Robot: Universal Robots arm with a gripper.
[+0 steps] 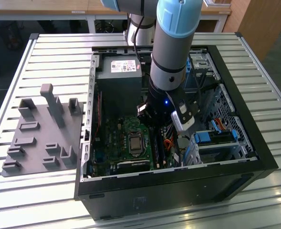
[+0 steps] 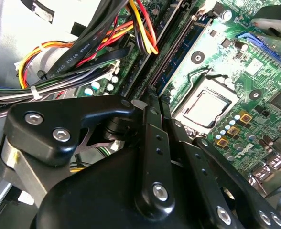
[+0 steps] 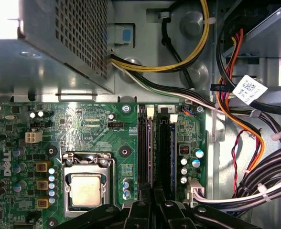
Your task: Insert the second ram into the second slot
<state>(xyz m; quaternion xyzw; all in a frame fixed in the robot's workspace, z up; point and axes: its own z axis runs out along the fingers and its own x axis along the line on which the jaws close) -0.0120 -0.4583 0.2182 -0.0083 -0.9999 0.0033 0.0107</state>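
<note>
My gripper [image 1: 156,128] is low inside the open computer case [image 1: 255,157], over the memory slots to the exterior view's right of the processor socket [image 1: 134,142]. In the first wrist view its black fingers [image 3: 143,202] stand close together over a thin grey-edged stick, the second ram [image 3: 152,152], which runs edge-on along a slot and passes between the fingertips. It lies in line with the slot, at slot height. Another dark-blue stick [image 3: 171,152] stands in a neighbouring slot. In the second wrist view the gripper [image 2: 150,102] meets the same slot line.
Bundles of black, orange and yellow cables [image 3: 255,157] hang close beside the slots. The grey power supply [image 1: 119,71] sits at the case's far end and blue drive-bay latches [image 1: 207,138] at the exterior view's right. A grey fixture plate [image 1: 40,138] lies outside the case.
</note>
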